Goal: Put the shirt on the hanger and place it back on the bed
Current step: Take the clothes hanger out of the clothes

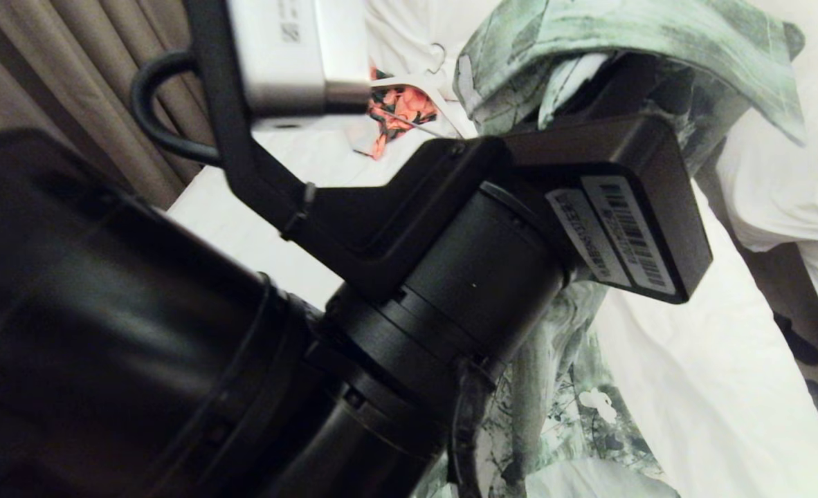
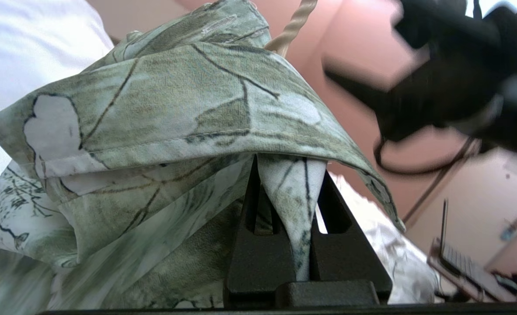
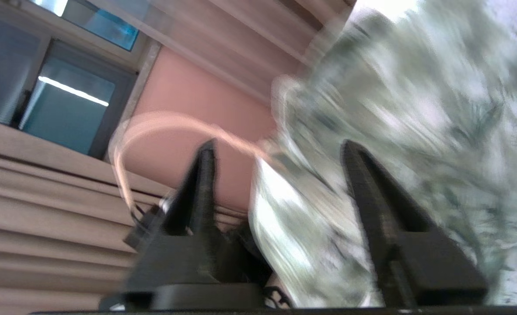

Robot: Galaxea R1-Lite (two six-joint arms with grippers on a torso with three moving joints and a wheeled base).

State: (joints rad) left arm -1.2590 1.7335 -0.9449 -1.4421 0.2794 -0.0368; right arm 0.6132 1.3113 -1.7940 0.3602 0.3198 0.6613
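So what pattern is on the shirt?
Mottled green and white with white flowers and dark branches on the shirt, best in the left wrist view.

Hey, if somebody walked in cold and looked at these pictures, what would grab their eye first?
A bulky black robot arm fills the head view's foreground, blocking most of the white-sheeted bed. Beyond it, the mottled green-and-white floral shirt hangs raised, a fold pinched in the shut left pincer. The right pincer stands open beside the cloth, with the cream hanger's curved hook just beyond.
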